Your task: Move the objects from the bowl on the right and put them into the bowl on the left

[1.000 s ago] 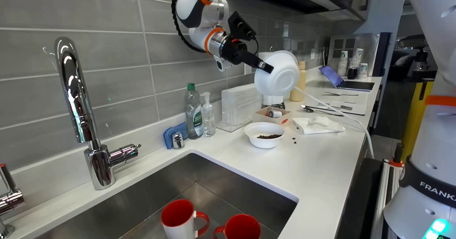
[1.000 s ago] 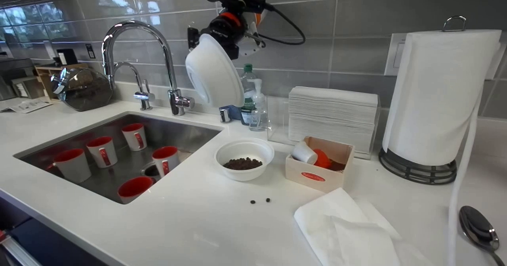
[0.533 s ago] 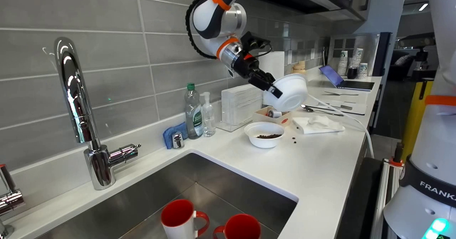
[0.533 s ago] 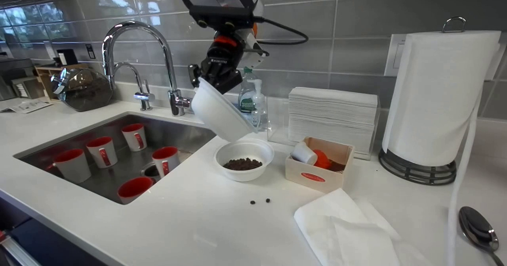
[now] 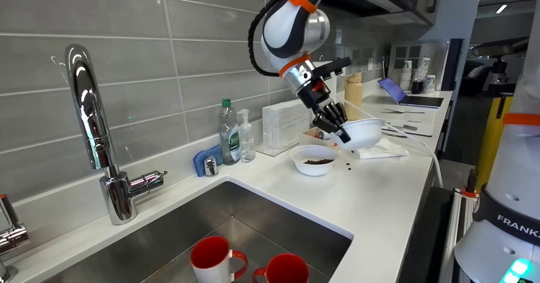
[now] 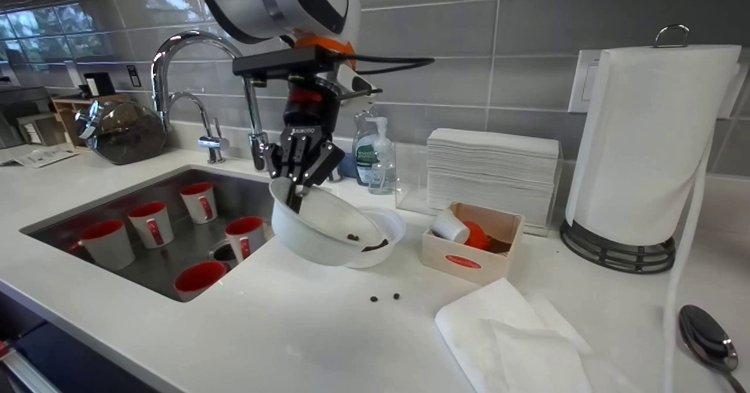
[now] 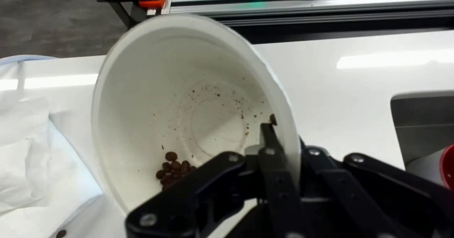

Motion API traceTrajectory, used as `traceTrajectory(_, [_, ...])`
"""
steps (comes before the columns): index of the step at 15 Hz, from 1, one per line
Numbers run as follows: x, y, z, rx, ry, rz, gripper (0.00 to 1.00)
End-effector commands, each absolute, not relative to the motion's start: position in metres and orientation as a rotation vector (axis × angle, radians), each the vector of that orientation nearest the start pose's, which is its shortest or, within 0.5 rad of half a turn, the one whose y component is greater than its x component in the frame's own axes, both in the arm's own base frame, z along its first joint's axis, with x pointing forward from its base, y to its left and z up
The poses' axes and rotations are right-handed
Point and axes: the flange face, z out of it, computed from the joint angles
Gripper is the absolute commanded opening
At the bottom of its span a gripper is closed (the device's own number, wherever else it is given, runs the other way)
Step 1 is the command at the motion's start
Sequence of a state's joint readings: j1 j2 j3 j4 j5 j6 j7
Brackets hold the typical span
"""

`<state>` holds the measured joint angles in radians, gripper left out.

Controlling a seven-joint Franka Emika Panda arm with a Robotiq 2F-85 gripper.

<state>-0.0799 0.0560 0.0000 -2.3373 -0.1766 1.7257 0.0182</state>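
My gripper (image 5: 343, 136) is shut on the rim of a white bowl (image 5: 365, 132), one finger inside and one outside. The gripper also shows in an exterior view (image 6: 295, 198) and in the wrist view (image 7: 283, 142). The held bowl (image 6: 313, 243) is a little tilted, above the counter. In the wrist view, several brown beans (image 7: 173, 170) and dark crumbs lie inside the held bowl (image 7: 142, 89). A second white bowl (image 5: 312, 170) stands upright on the counter with brown beans (image 5: 319, 161) in it. The held bowl partly hides this standing bowl (image 6: 395, 222) in an exterior view.
Loose beans (image 6: 374, 298) lie on the counter. A small box (image 6: 466, 261), white napkins (image 6: 515, 346), a napkin holder (image 6: 492, 170) and a paper towel roll (image 6: 650, 147) are nearby. Soap bottles (image 5: 230, 135) stand by the wall. The sink (image 5: 253, 228) holds red-and-white mugs (image 5: 211, 257).
My gripper has come down with the held bowl and turned it from steeply tipped to nearly level. It now hangs lower, in front of the standing bowl in an exterior view.
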Motion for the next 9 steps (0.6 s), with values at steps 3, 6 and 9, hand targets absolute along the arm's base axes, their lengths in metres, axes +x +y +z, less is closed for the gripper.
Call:
traceTrajectory(3, [0.353,-0.055,0.277,-3.304,0.204,0.759,0.0])
traceTrajectory(6, [0.331,-0.053,0.261,-3.375,0.28,0.597,0.0])
traceTrajectory(9, [0.349,-0.051,0.247,-3.408,0.317,0.435,0.0])
